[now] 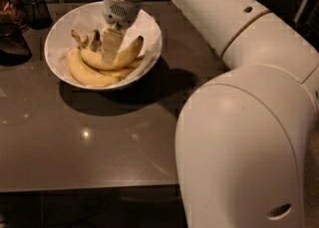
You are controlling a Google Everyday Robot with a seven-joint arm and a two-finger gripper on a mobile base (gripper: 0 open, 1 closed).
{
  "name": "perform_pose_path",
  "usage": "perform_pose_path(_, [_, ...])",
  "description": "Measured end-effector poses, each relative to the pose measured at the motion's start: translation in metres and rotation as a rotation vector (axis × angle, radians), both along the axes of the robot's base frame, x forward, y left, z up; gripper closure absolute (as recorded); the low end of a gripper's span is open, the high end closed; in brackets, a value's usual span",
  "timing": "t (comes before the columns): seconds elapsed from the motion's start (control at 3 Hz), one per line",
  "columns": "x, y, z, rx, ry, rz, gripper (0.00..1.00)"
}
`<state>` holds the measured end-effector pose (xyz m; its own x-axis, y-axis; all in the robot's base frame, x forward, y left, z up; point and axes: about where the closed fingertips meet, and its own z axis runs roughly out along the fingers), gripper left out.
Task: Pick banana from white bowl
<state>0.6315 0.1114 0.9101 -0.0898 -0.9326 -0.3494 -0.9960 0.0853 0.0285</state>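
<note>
The gripper (110, 48) is being held down inside the white bowl (54, 40), directly under the grey wrist housing, and is being laid across the middle of the banana (128, 52). Whether it is clamped on the fruit or released cannot be told, since its far side is being hidden by its own body. The banana is being cradled in the bowl: its midsection is being covered by the gripper, its dark tip is being raised toward the right-hand rim, and its stem end is being lost among a brown tangle of stems (79, 38) just left of the gripper. A plumper, paler banana (82, 71) is being pressed against it from below, along the near left wall, and slivers of thinner yellow fruit (119, 72) are being half covered between them. Crinkled paper lining (148, 25) is being shown along the right wall. The bowl is being carried by a dark table (99, 137). A dark mesh cup (37, 9) is being shown beyond the bowl at the upper left, and a dark object (12, 45) is being cut off by the left edge. The robot arm (239, 102) is being cut off at the right and bottom.
</note>
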Motion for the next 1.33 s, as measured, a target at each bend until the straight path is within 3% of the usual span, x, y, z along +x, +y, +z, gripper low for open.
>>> perform_pose_path(0.67, [0.004, 0.002, -0.024, 0.000, 0.053, -0.004, 0.41])
perform_pose_path(1.0, [0.004, 0.004, -0.034, -0.008, 0.075, -0.006, 0.46])
perform_pose_path(1.33, [0.004, 0.003, -0.036, -0.027, 0.074, -0.021, 0.65])
